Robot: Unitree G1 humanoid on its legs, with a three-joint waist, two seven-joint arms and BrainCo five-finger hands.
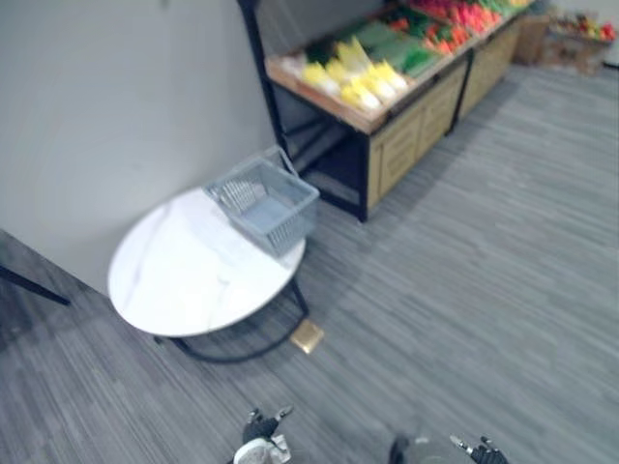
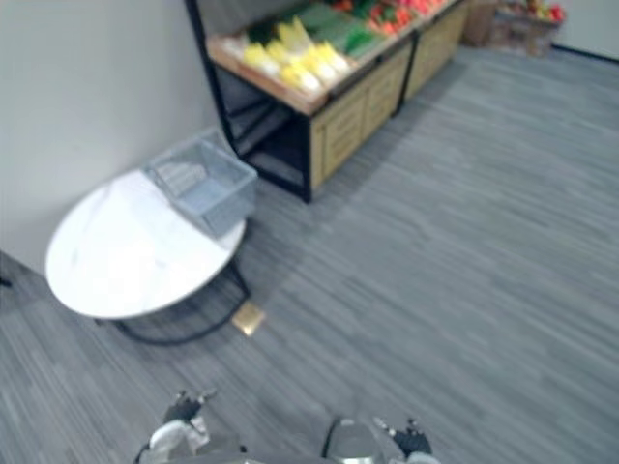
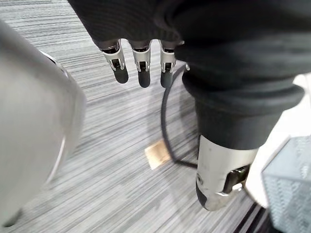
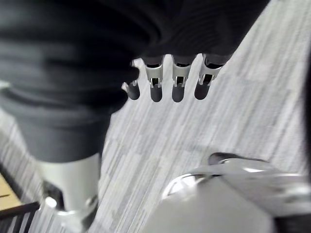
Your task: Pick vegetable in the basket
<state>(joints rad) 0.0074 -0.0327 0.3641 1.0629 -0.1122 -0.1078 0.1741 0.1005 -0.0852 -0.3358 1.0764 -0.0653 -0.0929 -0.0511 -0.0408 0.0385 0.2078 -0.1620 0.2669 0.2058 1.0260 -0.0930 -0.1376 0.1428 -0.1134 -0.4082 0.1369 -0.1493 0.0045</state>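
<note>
The yellow vegetables (image 1: 363, 82) lie on the wooden display stand (image 1: 406, 145) by the wall, with green and red produce farther along it. The basket (image 1: 266, 203) (grey, mesh-sided) sits on the round white table (image 1: 184, 280), at the edge nearest the stand. The left hand (image 3: 140, 60) and right hand (image 4: 177, 77) hang low over the grey floor, well apart from the table, fingers straight and spread, holding nothing.

Both head eyes look down from high up and share the round table (image 1: 184, 275) on the left, its basket (image 1: 266, 203) and the far shelf (image 1: 387, 72). Wrist cams sit super close behind the left hand (image 3: 141, 63) and right hand (image 4: 177, 80), facing the floor (image 4: 218, 131).
</note>
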